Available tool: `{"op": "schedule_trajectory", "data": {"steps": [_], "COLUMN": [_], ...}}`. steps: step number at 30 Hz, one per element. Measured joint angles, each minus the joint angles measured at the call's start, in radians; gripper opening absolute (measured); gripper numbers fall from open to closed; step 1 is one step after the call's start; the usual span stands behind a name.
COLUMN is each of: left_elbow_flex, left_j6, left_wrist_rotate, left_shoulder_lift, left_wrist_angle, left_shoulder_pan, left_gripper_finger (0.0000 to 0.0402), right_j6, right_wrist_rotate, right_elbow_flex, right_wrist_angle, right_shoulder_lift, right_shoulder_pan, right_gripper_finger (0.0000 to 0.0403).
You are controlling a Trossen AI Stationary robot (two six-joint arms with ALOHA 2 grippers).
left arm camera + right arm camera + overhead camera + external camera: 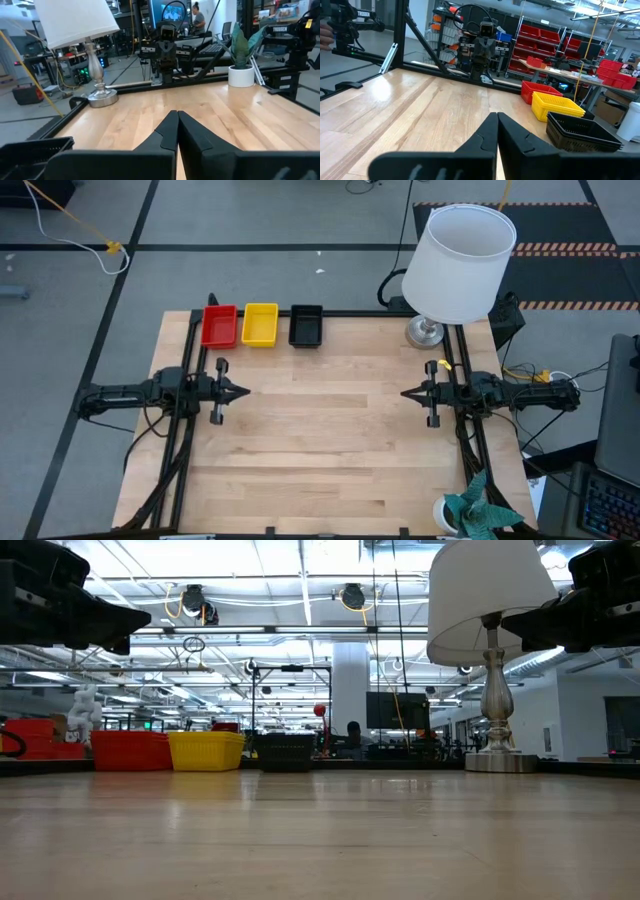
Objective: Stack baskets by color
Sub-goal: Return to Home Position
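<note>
Table: a light wooden table (330, 440) with a black frame carries everything; its middle is bare wood.
Red pile: the red mesh-sided plastic baskets (219, 326) sit at the table's far edge, nearest the far left corner.
Yellow pile: the yellow mesh-sided plastic baskets (260, 325) stand just beside the red ones, on the side toward the middle of that edge.
Black pile: the black mesh-sided plastic baskets (306, 326) come next along the same far edge, with a narrow gap to the yellow ones.
Row: the three colours form one straight line, all upright with open tops; how many baskets nest in each pile cannot be told.
Left gripper: the left gripper (243, 391) hangs above the table by its left edge, well apart from the baskets and pointing toward the centre.
Left jaws: closed tip to tip, holding nothing.
Right gripper: the right gripper (406, 394) hangs above the table by its right edge, facing the left one across the bare wood.
Right jaws: pressed together to a point, empty.
Lamp: a table lamp with a large white drum shade and silver metal base (460, 260) stands at the far right corner.
Plant: a green leafy plant in a white pot (478, 508) sits at the near right corner.
</note>
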Motion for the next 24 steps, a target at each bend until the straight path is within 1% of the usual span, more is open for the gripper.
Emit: {"op": "schedule_trajectory", "data": {"steps": [6, 13, 16, 24], "left_elbow_flex": [0.000, 0.000, 0.000, 0.000], "left_j6": [-0.043, -0.046, -0.066, -0.065], "left_wrist_rotate": [0.000, 0.000, 0.000, 0.000], "left_shoulder_lift": [0.000, 0.000, 0.000, 0.000], "left_wrist_angle": [0.000, 0.000, 0.001, 0.001], "left_shoulder_pan": [0.000, 0.000, 0.000, 0.000], "left_gripper_finger": [0.0020, 0.0004, 0.0004, 0.0030], "right_j6": [0.000, 0.000, 0.000, 0.000], "right_wrist_rotate": [0.000, 0.000, 0.000, 0.000], "right_elbow_flex": [0.000, 0.000, 0.000, 0.000], "right_wrist_angle": [0.000, 0.000, 0.000, 0.000], "right_shoulder_lift": [0.000, 0.000, 0.000, 0.000], "right_shoulder_pan": [0.000, 0.000, 0.000, 0.000], "right_gripper_finger": [0.0000, 0.0000, 0.0000, 0.0000]}}
